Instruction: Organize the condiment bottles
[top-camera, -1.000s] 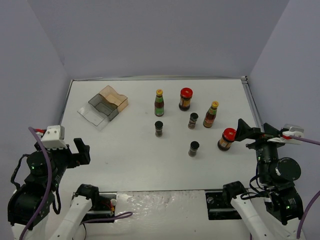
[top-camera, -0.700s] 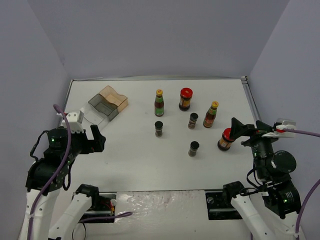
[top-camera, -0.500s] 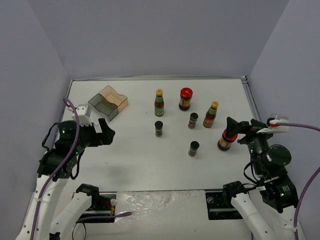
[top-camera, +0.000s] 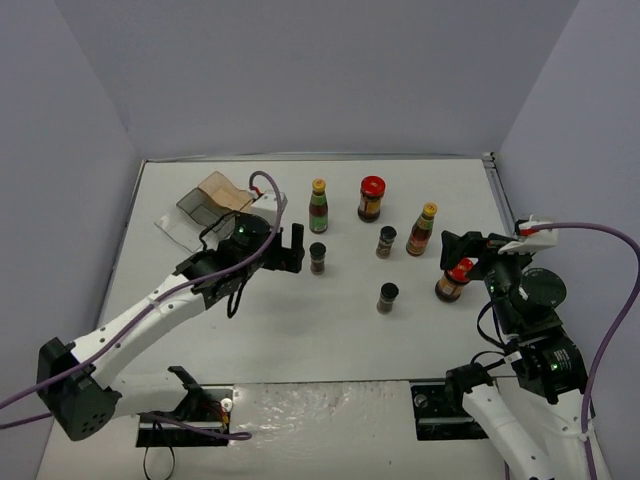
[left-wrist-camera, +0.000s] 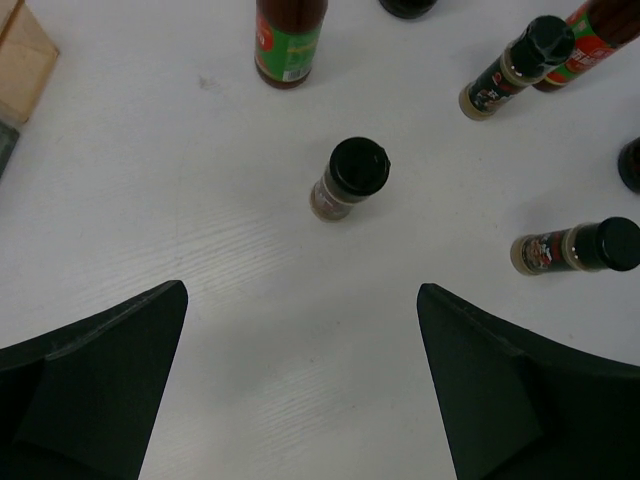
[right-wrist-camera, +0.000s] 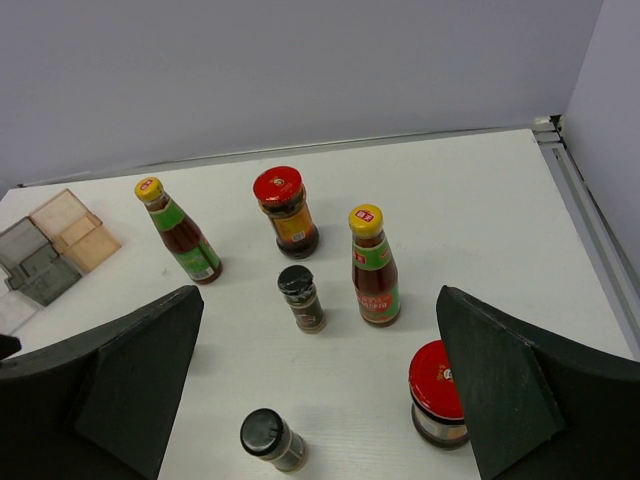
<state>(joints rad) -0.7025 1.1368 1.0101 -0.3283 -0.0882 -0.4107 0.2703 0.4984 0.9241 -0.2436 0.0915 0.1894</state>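
Seven bottles stand on the white table (top-camera: 250, 330). Two yellow-capped sauce bottles (top-camera: 318, 207) (top-camera: 422, 229), two red-lidded jars (top-camera: 371, 198) (top-camera: 455, 281) and three black-capped spice jars (top-camera: 317, 258) (top-camera: 386, 241) (top-camera: 388, 297) show in the top view. My left gripper (top-camera: 297, 250) (left-wrist-camera: 302, 300) is open and empty, just left of a spice jar (left-wrist-camera: 345, 180). My right gripper (top-camera: 462, 252) (right-wrist-camera: 320, 310) is open and empty, above and behind the near red-lidded jar (right-wrist-camera: 440, 395), which stands by its right finger (right-wrist-camera: 520, 390).
The clear and tan stepped rack (top-camera: 210, 205) sits at the back left, behind my left arm; it also shows in the right wrist view (right-wrist-camera: 55, 245). Grey walls close in the table on three sides. A metal rail (top-camera: 500, 195) runs along the right edge.
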